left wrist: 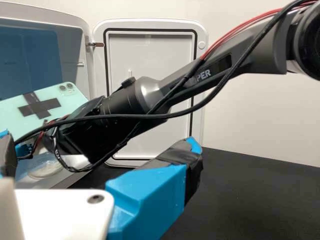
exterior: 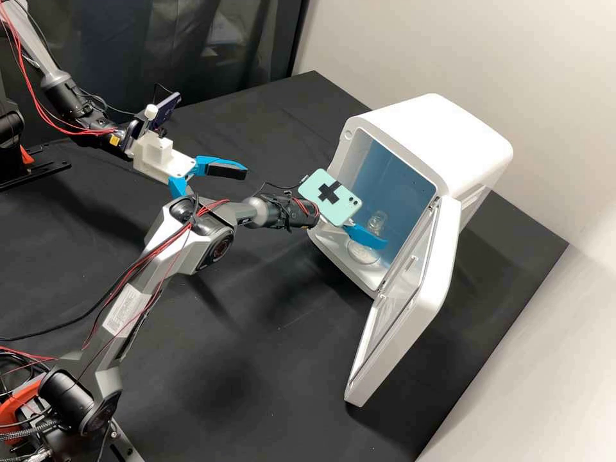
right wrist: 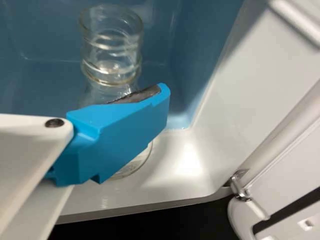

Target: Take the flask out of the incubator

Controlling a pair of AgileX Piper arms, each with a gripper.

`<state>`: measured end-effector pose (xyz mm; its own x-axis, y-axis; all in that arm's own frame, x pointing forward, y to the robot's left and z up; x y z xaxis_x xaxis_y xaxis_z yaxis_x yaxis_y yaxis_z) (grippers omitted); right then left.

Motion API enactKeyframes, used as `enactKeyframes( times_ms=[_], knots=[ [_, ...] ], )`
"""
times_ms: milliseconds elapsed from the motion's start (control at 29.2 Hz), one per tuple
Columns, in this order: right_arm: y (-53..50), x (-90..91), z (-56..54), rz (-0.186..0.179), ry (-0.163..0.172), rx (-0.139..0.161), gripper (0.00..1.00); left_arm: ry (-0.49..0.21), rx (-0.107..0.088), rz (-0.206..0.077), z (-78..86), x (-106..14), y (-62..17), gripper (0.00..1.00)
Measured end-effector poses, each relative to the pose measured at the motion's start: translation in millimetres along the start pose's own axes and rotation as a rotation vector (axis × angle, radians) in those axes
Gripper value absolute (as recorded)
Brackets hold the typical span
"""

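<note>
Flask (right wrist: 111, 55) sits in incubator (exterior: 443, 141); right end effector (exterior: 372, 235) open near it.

I record two dark grey jointed arms: the left arm (exterior: 64, 90) and right arm (exterior: 183, 234) both trail red and black cables (left wrist: 240, 27). The right arm bears a white printed label (exterior: 120, 309) and white lettering (left wrist: 204, 75). The left gripper (exterior: 205, 174) has a white blocky body, one round-headed screw (left wrist: 95, 199), and bright blue fingers (left wrist: 150, 197) faced with dark grey pads (left wrist: 192, 172)
</note>
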<state>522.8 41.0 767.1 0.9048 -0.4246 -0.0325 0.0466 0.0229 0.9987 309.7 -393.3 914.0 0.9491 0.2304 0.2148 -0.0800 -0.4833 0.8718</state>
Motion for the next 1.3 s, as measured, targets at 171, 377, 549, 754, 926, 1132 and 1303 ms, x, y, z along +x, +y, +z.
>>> enactKeyframes(
  times_ms=[171, 377, 549, 754, 926, 1132, 1303],
  knots=[
    [3.8, 5.4, 10.6, -0.037, 0.012, 0.074, 1.0, 0.0, 0.0, 0.0, 0.0, 0.0, 0.0, 1.0],
    [7.3, 4.7, 19.7, -0.063, 0.038, 0.105, 1.0, 0.0, 0.0, 0.0, 0.0, 0.0, 0.0, 1.0],
    [17.5, -1.5, 24.4, -0.07, 0.057, 0.137, 1.0, -0.005, 0.0, -0.002, 1.7, 0.0, -0.5, 1.0],
    [28.0, -2.2, 31.8, -0.056, 0.054, 0.156, 1.0, -0.006, 0.003, -0.002, 1.8, 0.0, -0.5, 1.0],
    [35.5, -2.0, 42.2, -0.047, 0.036, 0.162, 1.0, -0.008, 0.003, 0.002, 2.2, -0.5, 0.9, 1.0],
    [38.8, -0.7, 46.4, -0.04, 0.028, 0.15, 1.0, -0.008, 0.003, 0.002, 2.2, -0.5, 0.9, 1.0],
    [39.3, -0.7, 46.4, -0.034, 0.028, 0.133, 1.0, -0.008, 0.003, 0.002, 2.2, -0.5, 0.9, 1.0]
  ],
)
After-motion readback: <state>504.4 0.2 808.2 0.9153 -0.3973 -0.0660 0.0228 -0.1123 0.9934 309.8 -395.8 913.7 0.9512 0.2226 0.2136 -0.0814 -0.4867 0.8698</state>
